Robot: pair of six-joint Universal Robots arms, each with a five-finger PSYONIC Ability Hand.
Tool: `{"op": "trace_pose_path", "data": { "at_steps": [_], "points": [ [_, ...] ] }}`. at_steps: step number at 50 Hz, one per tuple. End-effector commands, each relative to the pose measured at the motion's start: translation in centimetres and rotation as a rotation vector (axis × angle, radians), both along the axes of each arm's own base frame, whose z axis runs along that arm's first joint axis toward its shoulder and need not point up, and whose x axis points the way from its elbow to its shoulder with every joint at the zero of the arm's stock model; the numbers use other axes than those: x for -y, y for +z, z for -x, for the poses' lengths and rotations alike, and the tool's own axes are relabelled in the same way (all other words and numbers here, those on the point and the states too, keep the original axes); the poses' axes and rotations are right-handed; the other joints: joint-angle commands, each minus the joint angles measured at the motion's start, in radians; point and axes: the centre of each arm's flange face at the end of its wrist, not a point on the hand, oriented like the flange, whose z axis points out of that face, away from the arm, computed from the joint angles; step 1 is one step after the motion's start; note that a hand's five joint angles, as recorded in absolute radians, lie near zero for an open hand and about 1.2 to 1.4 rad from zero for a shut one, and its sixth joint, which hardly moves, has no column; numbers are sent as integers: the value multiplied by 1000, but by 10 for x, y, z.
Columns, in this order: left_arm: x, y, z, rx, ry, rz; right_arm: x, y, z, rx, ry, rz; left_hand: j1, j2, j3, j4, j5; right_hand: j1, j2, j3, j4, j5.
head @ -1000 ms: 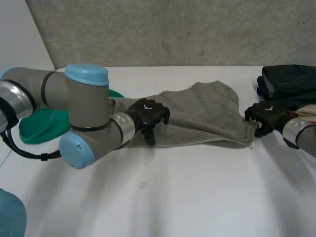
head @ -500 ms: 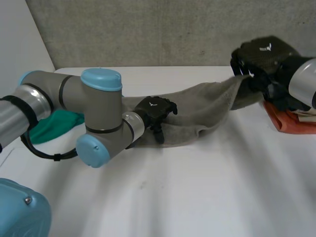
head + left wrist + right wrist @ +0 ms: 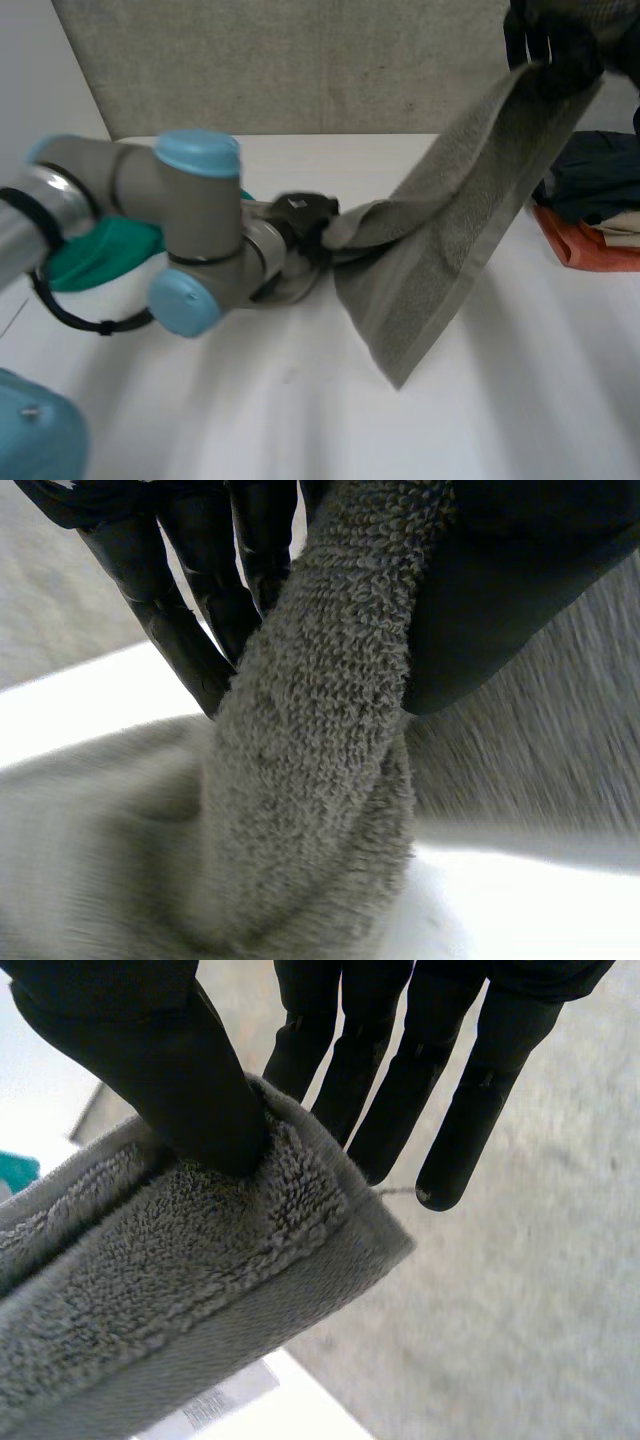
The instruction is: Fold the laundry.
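Grey towel [image 3: 450, 225] hanging slantwise, left hand [image 3: 304, 213] clutching bunched end, seemingly near table [image 3: 300, 420], right hand [image 3: 150, 1050] pinching raised corner

Bright, diffuse light, white table [image 3: 520, 400] evenly lit

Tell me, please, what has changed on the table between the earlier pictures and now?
The right robot hand has risen from beside the table, carrying its corner of the grey towel high, so the towel now hangs slanting, one corner dangling low. The left robot hand still pinches the other end near the table. The green cloth and the dark clothes pile stayed put.
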Motion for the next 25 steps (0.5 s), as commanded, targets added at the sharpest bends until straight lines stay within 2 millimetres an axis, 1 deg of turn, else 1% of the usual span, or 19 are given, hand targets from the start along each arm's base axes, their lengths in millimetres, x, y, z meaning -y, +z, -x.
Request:
{"op": "trace_pose_path", "data": {
  "at_steps": [1,3,4,7,8,11,12,15,16,18,19,20,21,22,25],
  "points": [
    [7,89,-51,-58,67,178,46,-72,18,-162,-83,-175,243,211,222,207,246,270,220,210,203,233],
    [4,106,-61,-47,57,232,52,-91,19,-207,-88,-210,243,211,222,207,246,270,220,210,203,233],
    [0,116,-68,-21,39,280,56,-109,18,-248,-80,-245,243,211,222,207,246,270,220,210,203,233],
    [-3,119,-76,48,10,320,61,-136,19,-299,-71,-294,243,211,222,207,246,270,220,210,203,233],
    [-3,115,-80,100,0,325,63,-153,19,-327,-62,-329,243,211,222,207,246,270,220,210,203,233],
    [6,103,-84,172,3,327,69,-177,17,-344,-56,-367,243,211,222,207,246,270,220,210,203,233],
    [16,90,-86,213,13,320,75,-190,14,-345,-53,-368,243,211,222,207,246,270,220,210,203,233],
    [38,69,-88,264,33,322,87,-202,7,-328,-54,-331,243,211,222,207,246,270,220,210,203,233],
    [54,67,-86,275,49,362,99,-203,1,-305,-60,-270,243,211,222,207,246,270,220,210,203,233],
    [69,70,-81,274,61,421,114,-196,-4,-268,-81,-180,243,211,222,207,246,270,220,210,203,233],
    [81,81,-74,255,70,497,131,-181,-9,-217,-116,-70,243,211,222,207,246,270,220,210,203,233],
    [87,89,-71,244,76,543,139,-172,-11,-188,-136,-12,243,211,222,207,246,270,220,210,203,233],
    [90,103,-68,226,89,597,146,-161,-14,-157,-157,48,243,211,222,207,246,270,220,210,203,233],
    [96,134,-66,178,119,715,158,-136,-16,-91,-201,173,243,211,222,207,246,270,220,210,203,233],
    [99,184,-65,89,170,899,170,-95,-18,16,-258,356,243,211,222,207,246,270,220,210,203,233]
  ]
}}
